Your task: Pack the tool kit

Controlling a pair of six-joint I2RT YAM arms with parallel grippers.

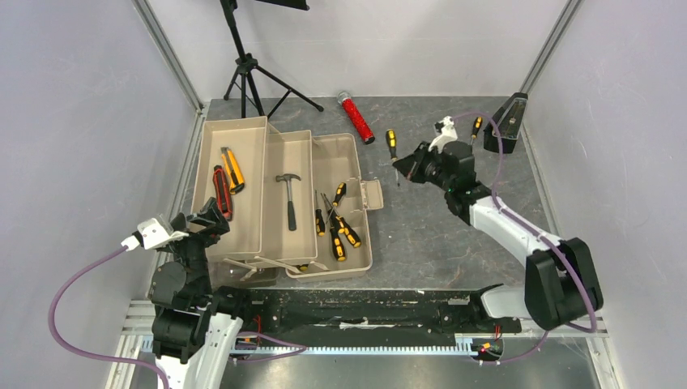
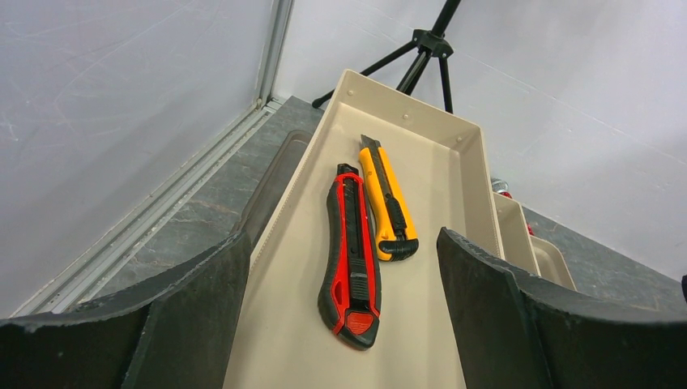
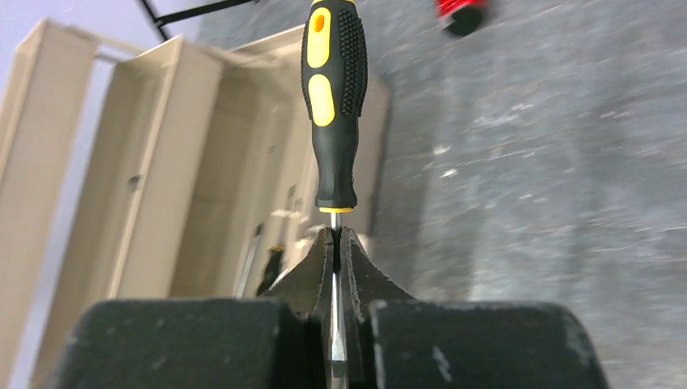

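The tan toolbox (image 1: 251,126) lies open with its trays spread. In its left tray (image 2: 454,174) a red utility knife (image 2: 351,251) and an orange one (image 2: 389,198) lie side by side; my left gripper (image 2: 342,243) hangs open over the red knife's near end, touching nothing. A hammer (image 1: 290,198) rests in the middle tray, and several screwdrivers (image 1: 336,227) lie in the right compartment. My right gripper (image 3: 334,233) is shut on the metal shaft of a black-orange screwdriver (image 3: 334,97), held above the table right of the box. Another screwdriver (image 1: 476,128) lies near the back right.
A red glittery cylinder (image 1: 356,117) lies behind the box. At the back right corner stands a black metronome (image 1: 504,121). A black tripod (image 1: 247,77) stands behind the left tray. Grey walls close in both sides.
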